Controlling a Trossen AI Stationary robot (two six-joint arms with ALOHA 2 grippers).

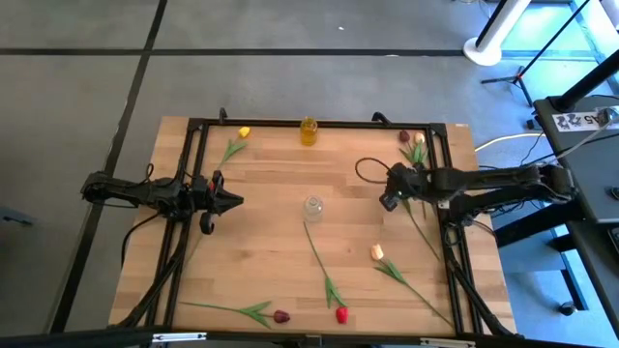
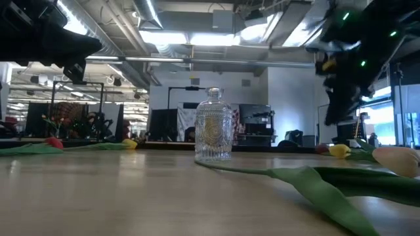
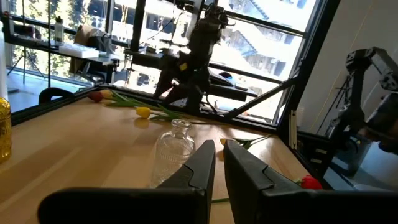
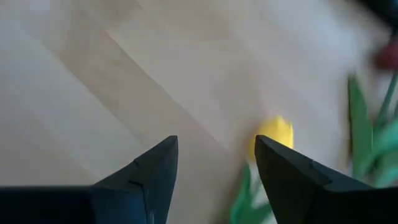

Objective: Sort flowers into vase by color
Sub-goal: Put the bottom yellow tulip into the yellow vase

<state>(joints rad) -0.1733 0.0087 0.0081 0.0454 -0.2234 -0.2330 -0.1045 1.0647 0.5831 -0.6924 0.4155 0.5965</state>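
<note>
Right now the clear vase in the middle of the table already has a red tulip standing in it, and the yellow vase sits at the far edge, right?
Not quite. The clear vase is empty; the low view shows nothing in it. The red tulip lies flat on the table near the front edge, as the high view shows. The yellow vase does sit at the far edge.

I see counter (image 1: pixel 271 242) pale wood | frame (image 1: pixel 319 124) black | vase (image 1: pixel 312 208) clear, ribbed | bottle (image 1: pixel 309 130) amber | flowers (image 1: pixel 340 314) red, maroon, cream, yellow; stems green | tools black
</note>
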